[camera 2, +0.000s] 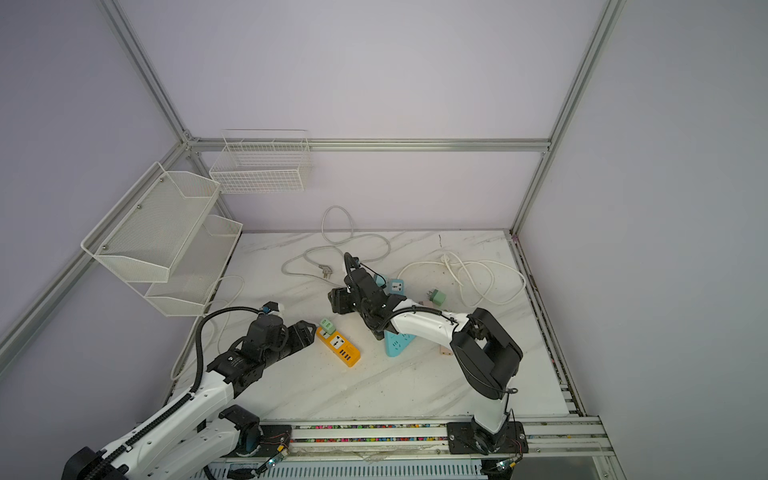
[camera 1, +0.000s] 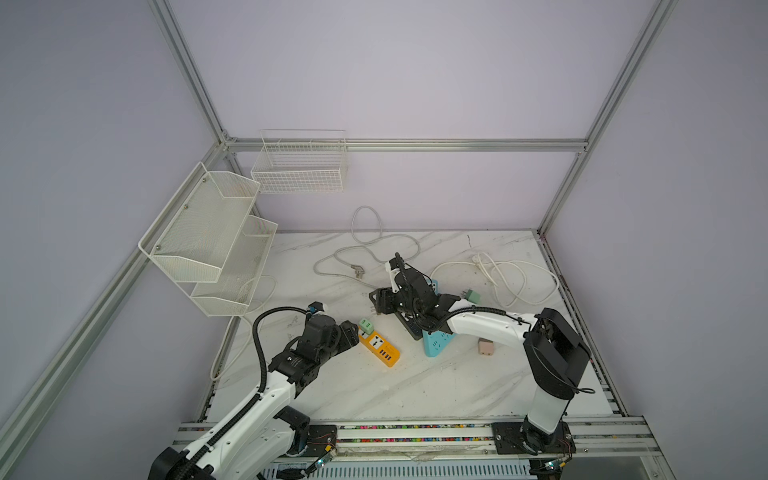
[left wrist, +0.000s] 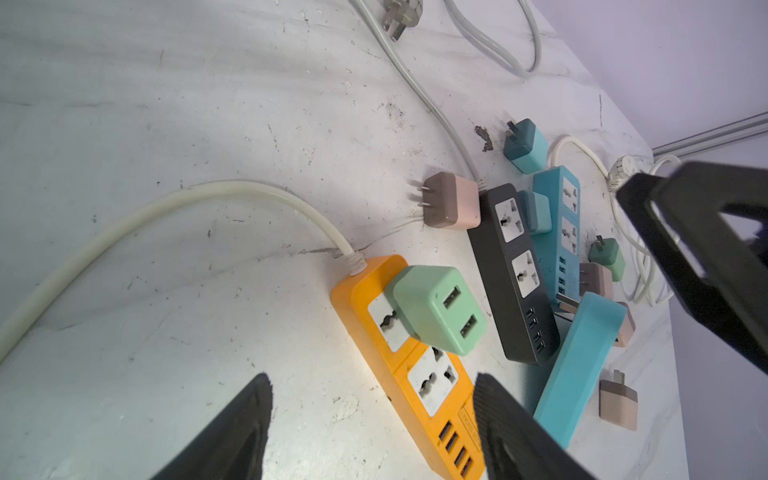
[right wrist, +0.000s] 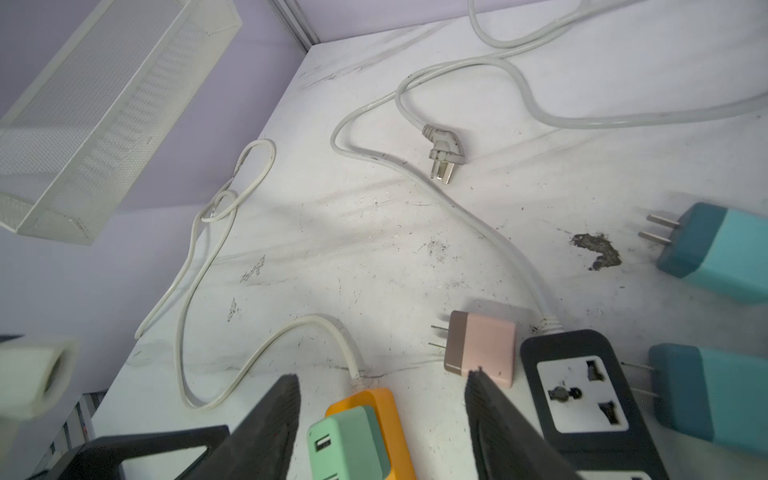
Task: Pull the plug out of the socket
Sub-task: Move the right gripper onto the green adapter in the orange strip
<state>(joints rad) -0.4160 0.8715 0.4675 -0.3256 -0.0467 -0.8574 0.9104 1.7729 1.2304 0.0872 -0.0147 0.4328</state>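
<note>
Plug, one, green, in one orange strip.

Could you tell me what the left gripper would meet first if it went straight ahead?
Most likely the green plug in the orange strip, just ahead of the open left gripper; depth is unclear, so perhaps the strip first.

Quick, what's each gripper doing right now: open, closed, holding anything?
Left gripper: open, holding nothing.
Right gripper: open, holding nothing.
</note>
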